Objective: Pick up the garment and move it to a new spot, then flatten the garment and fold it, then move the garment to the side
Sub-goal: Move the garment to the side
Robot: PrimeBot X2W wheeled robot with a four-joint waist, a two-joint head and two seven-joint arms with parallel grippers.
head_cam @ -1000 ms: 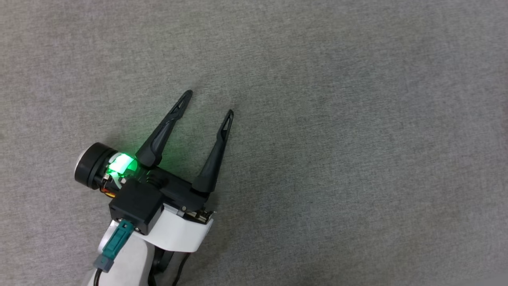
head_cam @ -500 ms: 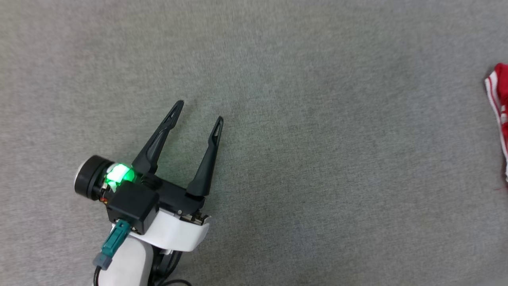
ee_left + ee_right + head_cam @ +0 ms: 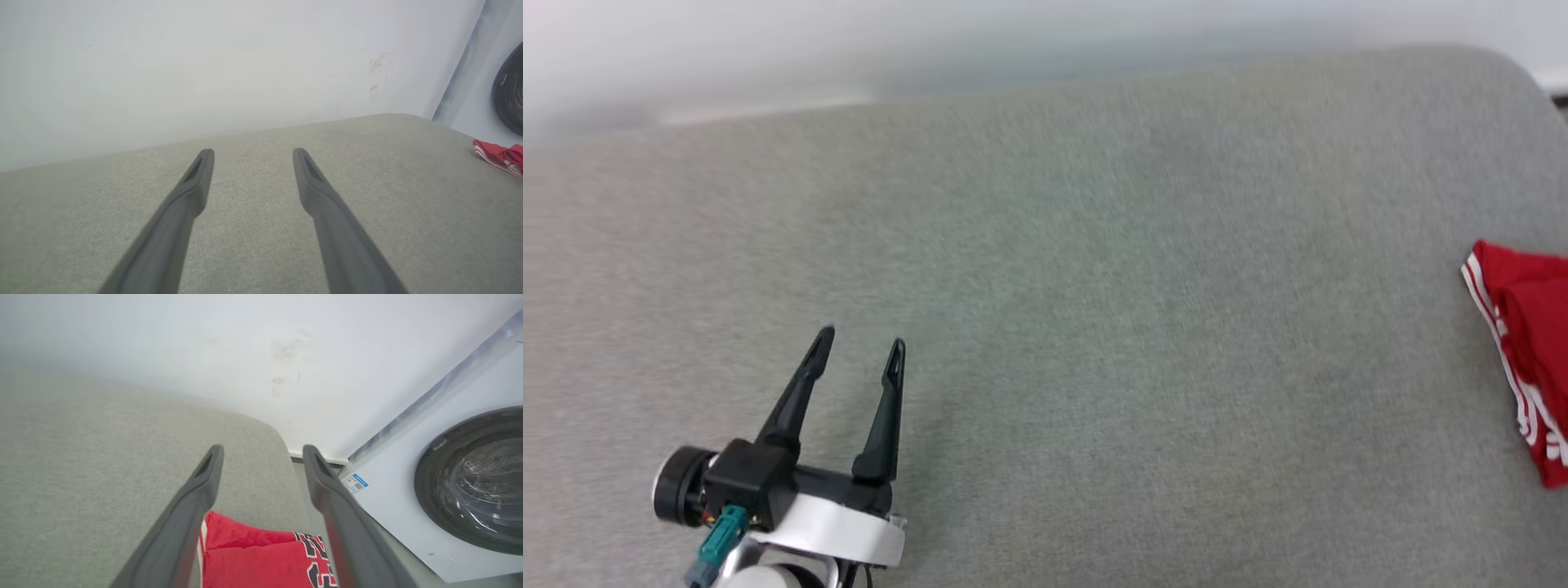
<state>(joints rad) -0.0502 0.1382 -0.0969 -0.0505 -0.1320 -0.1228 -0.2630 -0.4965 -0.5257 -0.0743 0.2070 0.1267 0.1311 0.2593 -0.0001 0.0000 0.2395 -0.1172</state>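
The garment, red with red-and-white striped trim, lies folded at the right edge of the grey cushioned surface. From the left wrist it is a small red patch far to the right. In the right wrist view the folded garment lies below and between the fingers, black lettering showing. My right gripper hangs open above it, holding nothing. My left gripper is open and empty over bare fabric at the lower left; its fingertips stand wide apart.
A pale wall runs behind the surface's far edge. A white washing machine with a dark round door stands just past the surface's right end. A floor gap separates them.
The head camera has tilted up and turned right, bringing the wall and the garment into view. The left gripper stays open. The garment lies free below the right gripper's open fingers.
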